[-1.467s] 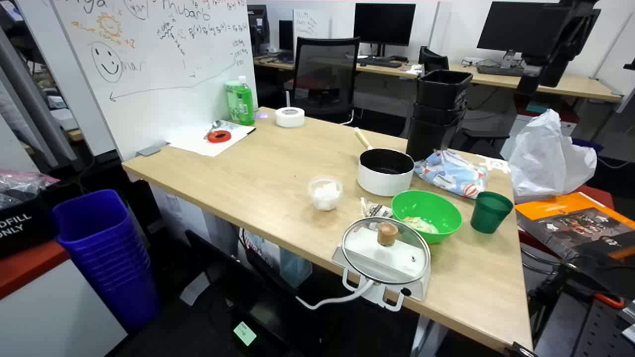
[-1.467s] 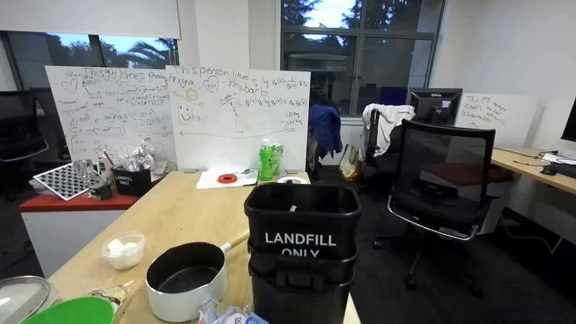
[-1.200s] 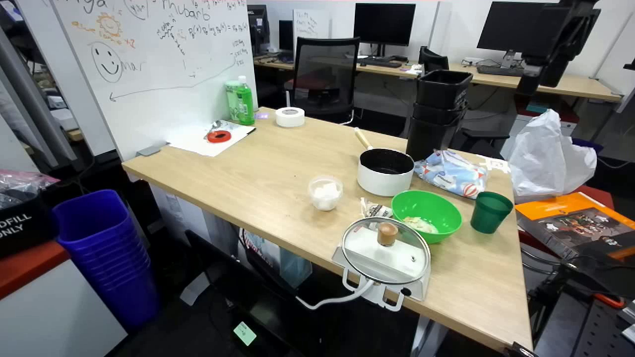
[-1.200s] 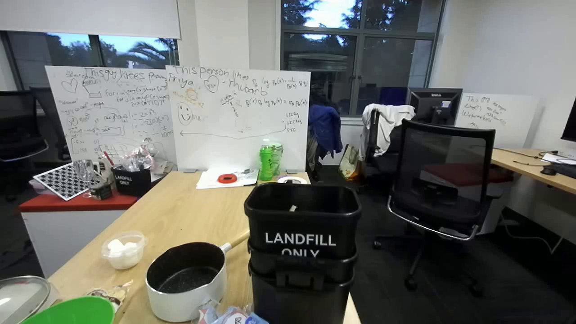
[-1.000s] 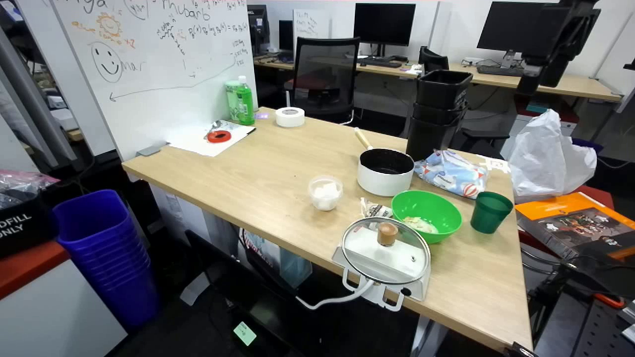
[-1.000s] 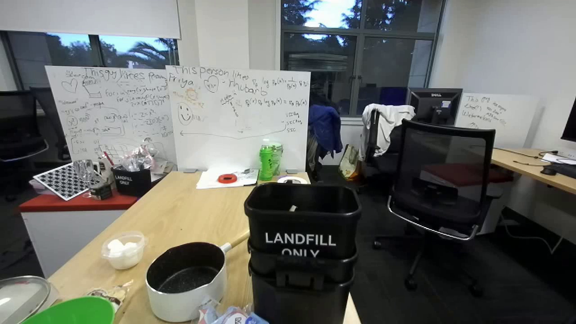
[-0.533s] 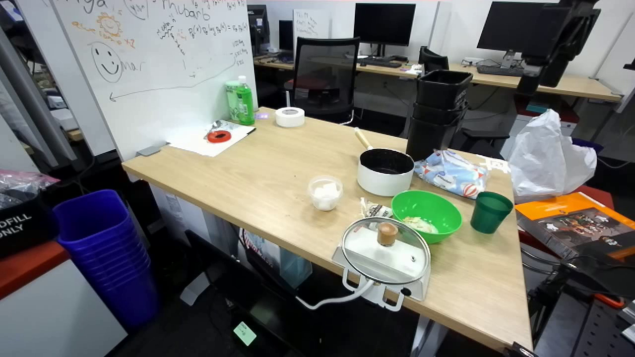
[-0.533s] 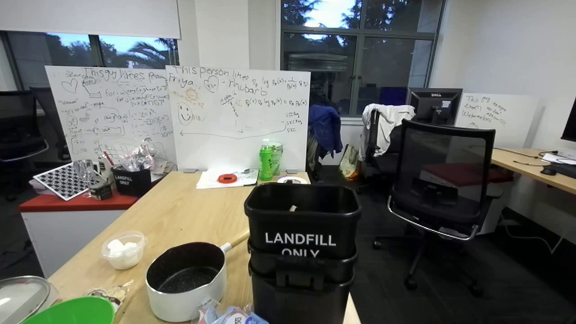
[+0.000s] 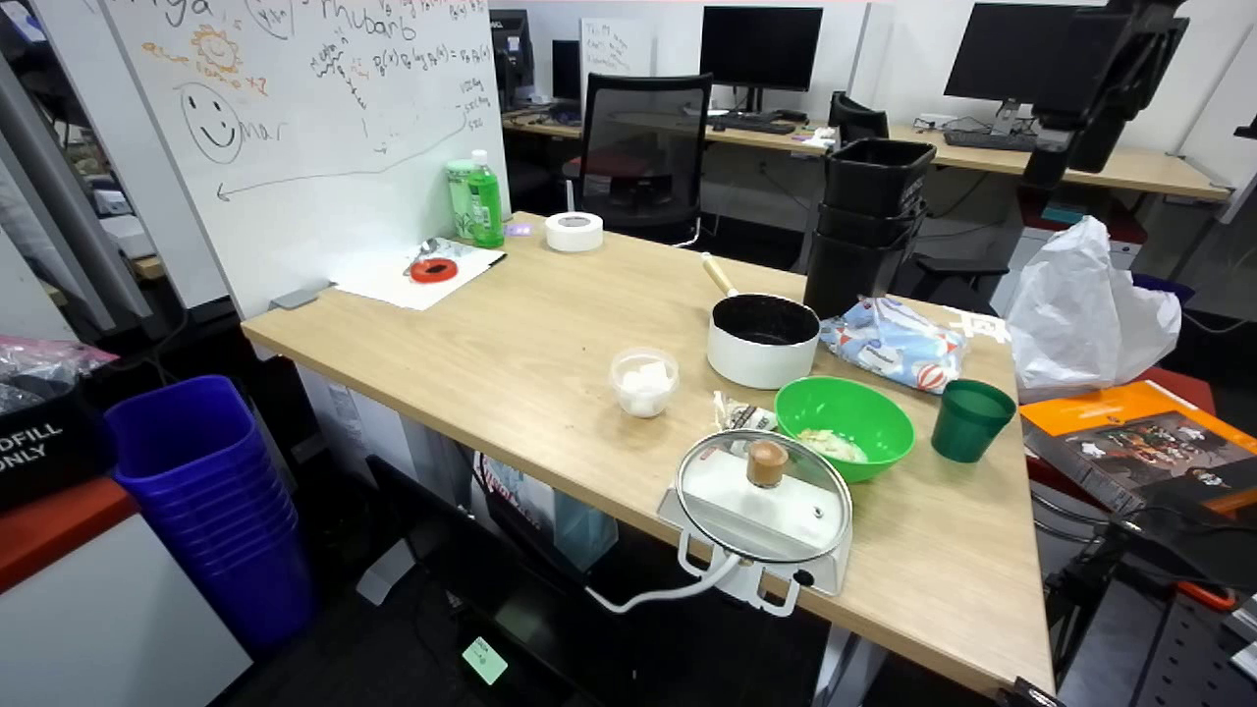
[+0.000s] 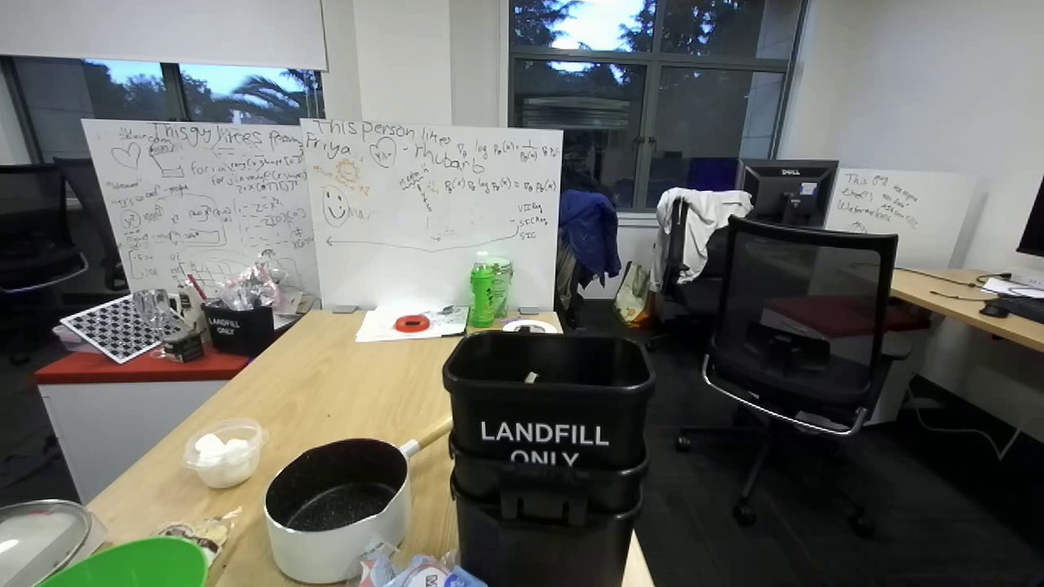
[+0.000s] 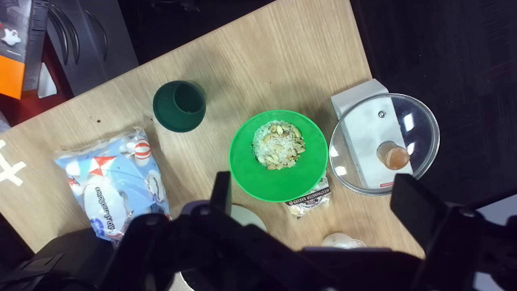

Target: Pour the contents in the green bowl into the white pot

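Note:
The green bowl (image 9: 874, 417) stands upright on the table and shows in both exterior views (image 10: 134, 567). In the wrist view the bowl (image 11: 278, 188) holds pale grains and nuts (image 11: 278, 145). The white pot (image 9: 761, 361) stands beside it, its black interior empty and its handle pointing away from the bowl; it also shows in an exterior view (image 10: 338, 542). In the wrist view the pot (image 11: 247, 216) is mostly hidden behind the gripper. My gripper (image 11: 313, 180) is open and empty, its fingers wide apart, high above the table; it hangs at the top right of an exterior view (image 9: 1068, 162).
A glass lid (image 9: 766, 491) lies on a white appliance close to the bowl. A dark-green cup (image 9: 970, 422), a blue marshmallow bag (image 9: 899, 344), a small packet (image 11: 313, 198) and a clear tub of white pieces (image 9: 643, 383) stand around. Tall stacked black bins (image 9: 864, 236) rise behind the pot.

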Controlling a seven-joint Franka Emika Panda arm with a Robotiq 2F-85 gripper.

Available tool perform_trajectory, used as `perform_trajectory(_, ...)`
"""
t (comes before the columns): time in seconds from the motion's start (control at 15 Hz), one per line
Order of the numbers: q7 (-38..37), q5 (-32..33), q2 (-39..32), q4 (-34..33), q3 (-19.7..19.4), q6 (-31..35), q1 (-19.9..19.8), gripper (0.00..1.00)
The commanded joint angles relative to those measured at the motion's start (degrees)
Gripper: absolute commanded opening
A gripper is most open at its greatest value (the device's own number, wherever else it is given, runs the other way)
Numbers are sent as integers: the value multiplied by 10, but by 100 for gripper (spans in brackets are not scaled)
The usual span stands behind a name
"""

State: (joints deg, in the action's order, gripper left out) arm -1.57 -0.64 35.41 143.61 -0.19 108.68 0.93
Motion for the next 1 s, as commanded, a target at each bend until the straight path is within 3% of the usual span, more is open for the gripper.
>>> perform_trajectory(0.0,2,-1,0,-1,2,-1,-3,100)
perform_trajectory(0.53,-16,-20,-17,3,3,9,-2,100)
perform_trajectory(0.93,-138,-109,-91,30,15,73,-14,100)
